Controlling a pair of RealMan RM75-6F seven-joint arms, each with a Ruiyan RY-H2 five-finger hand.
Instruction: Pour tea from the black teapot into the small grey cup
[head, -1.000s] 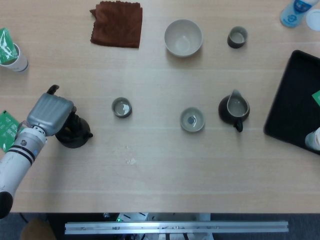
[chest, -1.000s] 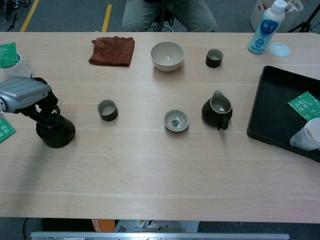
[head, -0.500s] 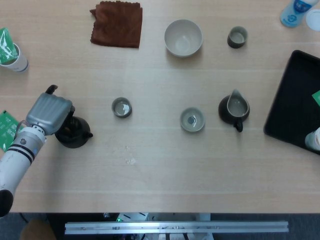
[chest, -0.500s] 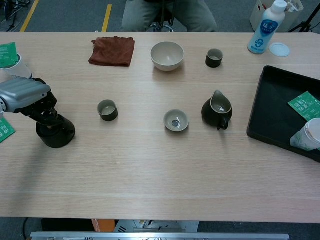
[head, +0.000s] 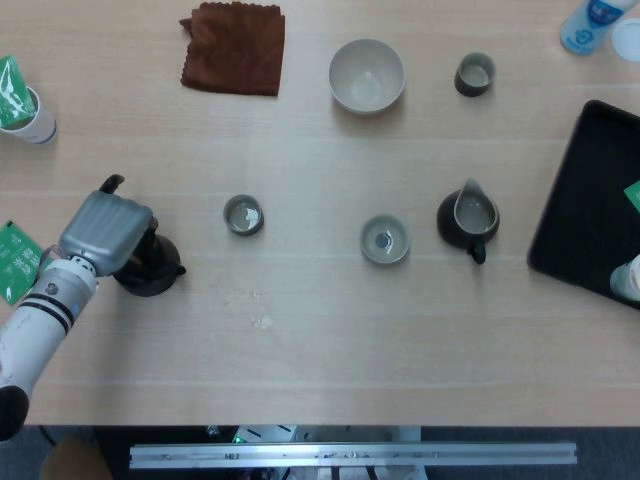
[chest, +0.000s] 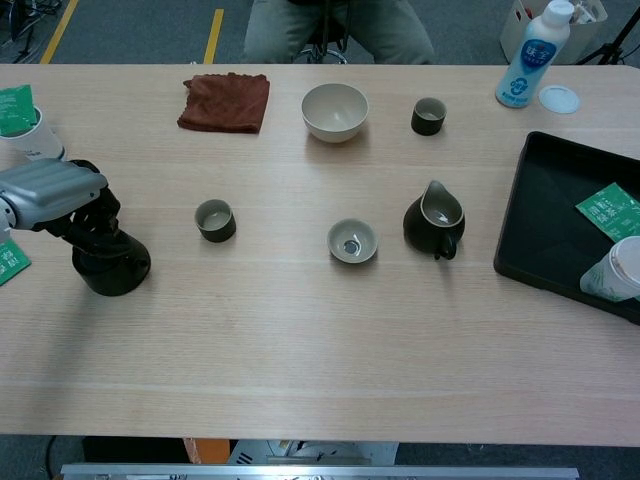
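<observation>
Silver-grey left hand (head: 103, 229), black fingers (chest: 92, 222), white black-ringed forearm (head: 40, 318).

**Colours on the tea table**

A pale wood-grain table (chest: 300, 340) is showing muted tones — a black teapot (chest: 110, 268), a silver-grey left hand (chest: 45, 190), a grey-green cup (chest: 215, 220), a rust-brown cloth (chest: 225, 101), a cream bowl (chest: 334, 111), a black tray (chest: 545, 230) and a white bottle (chest: 532, 52) — blue-labelled.

We find no text we can read. The bottle (chest: 529, 54) at the table's far right corner carries a blue label with white characters, too small to make out. Green packets, one on the black tray (chest: 547, 190) at the right edge, others at the left edge, show pale print, illegible.
</observation>
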